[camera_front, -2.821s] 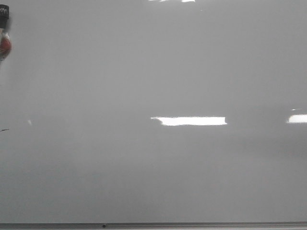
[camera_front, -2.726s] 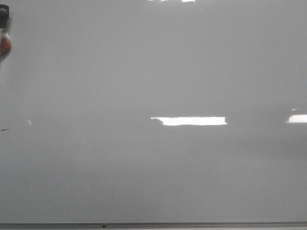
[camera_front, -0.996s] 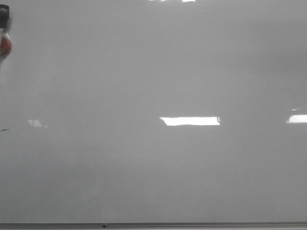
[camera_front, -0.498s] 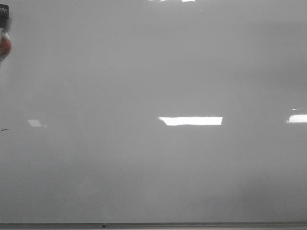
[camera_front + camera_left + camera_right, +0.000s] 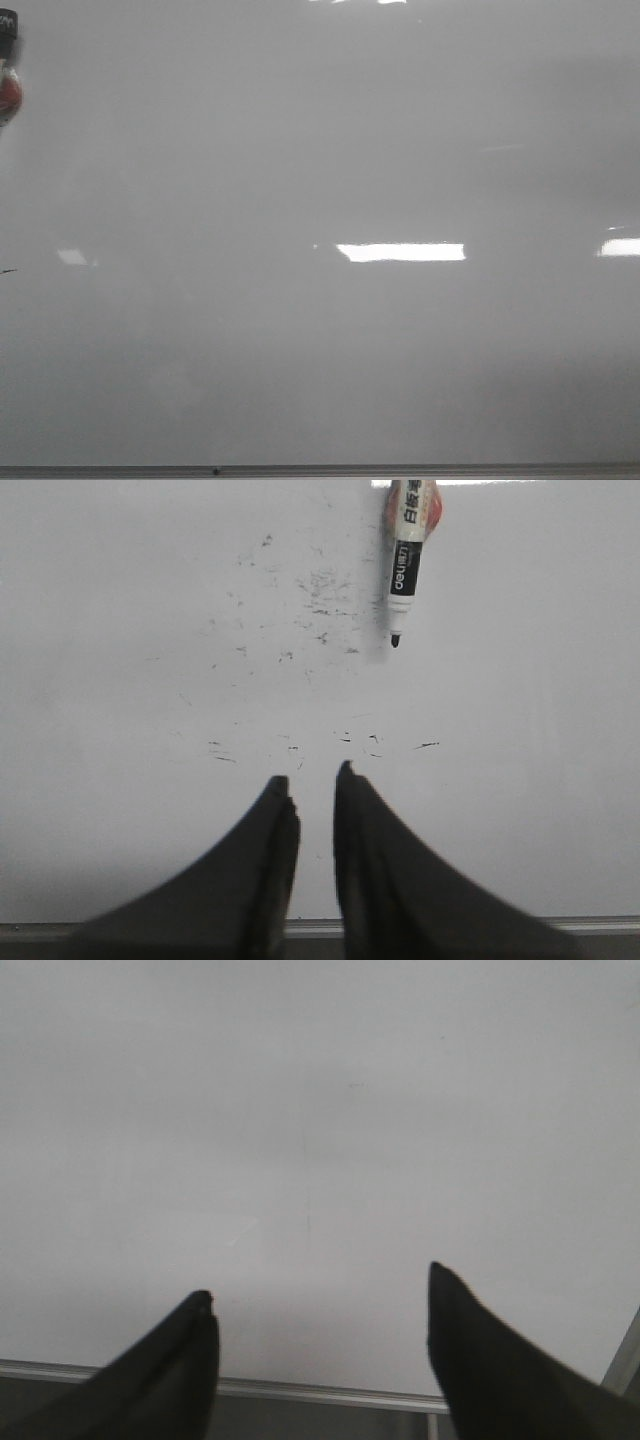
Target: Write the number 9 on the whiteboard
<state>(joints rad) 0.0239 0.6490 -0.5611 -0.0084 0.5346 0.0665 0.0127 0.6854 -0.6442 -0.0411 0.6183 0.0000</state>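
The left claw (image 5: 312,778) hangs over the whiteboard (image 5: 120,630) with its two dark fingers drawn almost together, only a thin slit between them and nothing held. Ahead of it, well apart, a marker (image 5: 408,555) lies on the board, uncapped, its black tip pointing back toward the claw; around and between them the surface is peppered with faint black scuffs (image 5: 320,590) and short dashes. My guess is the pen is left there for that arm to fetch, since it is the nearer one.

The right claw (image 5: 318,1305) is spread wide, empty too, above a clean stretch of the board with the grey frame edge (image 5: 300,1392) running just behind its fingertips. That open patch looks like the likely place for writing.

From the front, the whiteboard (image 5: 320,150) fills everything; no number 9 is drawn anywhere I can see, so the task seems not yet started. The marker (image 5: 8,70) peeks in at the upper left edge.

Compared with a few seconds ago, the marker sits where it was; only the bright reflection (image 5: 400,252) has narrowed and slid slightly, and the small glare at the left has changed.
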